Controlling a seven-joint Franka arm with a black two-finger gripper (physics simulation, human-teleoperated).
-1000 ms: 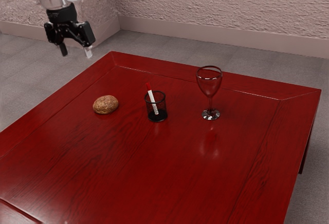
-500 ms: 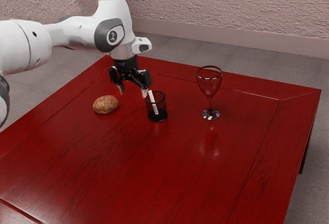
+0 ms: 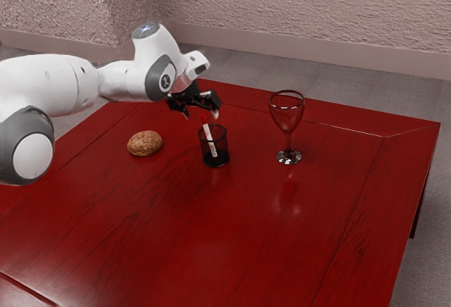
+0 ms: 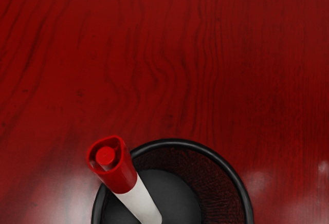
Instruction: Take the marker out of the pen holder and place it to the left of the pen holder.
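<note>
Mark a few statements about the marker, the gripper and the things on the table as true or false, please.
1. The marker leans inside the pen holder. True.
2. The gripper is shut on the marker. False: it is open.
3. The marker's cap is red. True.
4. The glass lies on its side. False: it stands upright.
5. The pen holder stands between the bread and the glass. True.

No text, brand or number can be read; marks on marker (image 3: 211,141) and arm (image 3: 165,81) too small to be deciphered.
</note>
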